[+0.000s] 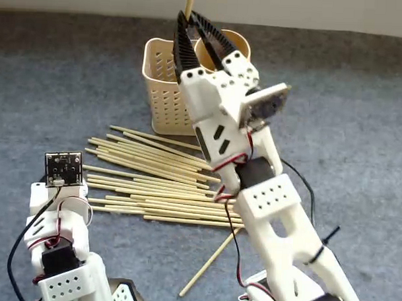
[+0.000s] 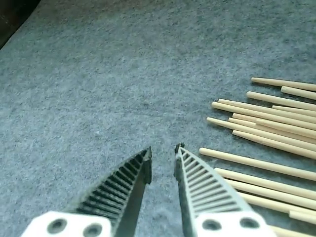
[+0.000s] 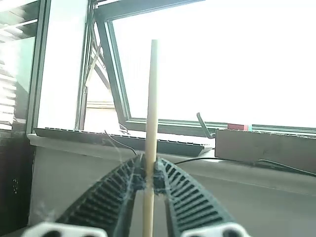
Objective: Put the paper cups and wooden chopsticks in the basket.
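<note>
So the right arm's tool (image 1: 190,21) is up over the basket (image 1: 164,96), clamped tight on a single chopstick (image 1: 190,1) that's standing straight up. From the right wrist view the two ribbed jaws of that tool (image 3: 148,170) meet right on the stick (image 3: 152,98), which pokes well up past the tips.

The basket is the cream slotted kind, sitting at the far side of the grey counter (image 1: 347,129). There's a paper cup (image 1: 239,41) that looks like it's standing in the basket, but the arm covers part of it so I can't swear to it.

The rest of the chopsticks (image 1: 153,182) are in a loose flat pile on the counter, just in front of the basket. One stray stick (image 1: 210,262) lies at an angle nearer the arm bases.

The left arm (image 1: 59,244) is low at the near left. Its tool (image 2: 163,150) hangs over bare counter with the jaws a little apart, holding nothing, just beside the ends of the pile (image 2: 261,123).
</note>
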{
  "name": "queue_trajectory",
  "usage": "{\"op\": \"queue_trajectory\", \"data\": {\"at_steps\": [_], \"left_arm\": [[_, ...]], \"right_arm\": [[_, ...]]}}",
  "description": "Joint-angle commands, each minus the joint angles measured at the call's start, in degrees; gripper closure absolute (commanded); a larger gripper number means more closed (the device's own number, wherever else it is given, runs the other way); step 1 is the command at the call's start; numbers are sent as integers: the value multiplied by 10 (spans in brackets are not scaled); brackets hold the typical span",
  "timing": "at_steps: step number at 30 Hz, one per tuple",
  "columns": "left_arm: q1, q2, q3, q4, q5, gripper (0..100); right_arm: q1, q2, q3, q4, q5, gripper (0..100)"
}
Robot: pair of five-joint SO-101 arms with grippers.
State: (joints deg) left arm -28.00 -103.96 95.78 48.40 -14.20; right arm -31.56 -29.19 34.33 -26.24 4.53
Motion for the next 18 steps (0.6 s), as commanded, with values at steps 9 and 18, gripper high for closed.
{"op": "queue_trajectory", "data": {"at_steps": [9,18], "left_arm": [[15,-1,6,-14,4,898],[15,-1,6,-14,4,898]], "right_arm": [[3,147,-106,-29,-5,993],[3,165,-103,-24,-5,989]]}}
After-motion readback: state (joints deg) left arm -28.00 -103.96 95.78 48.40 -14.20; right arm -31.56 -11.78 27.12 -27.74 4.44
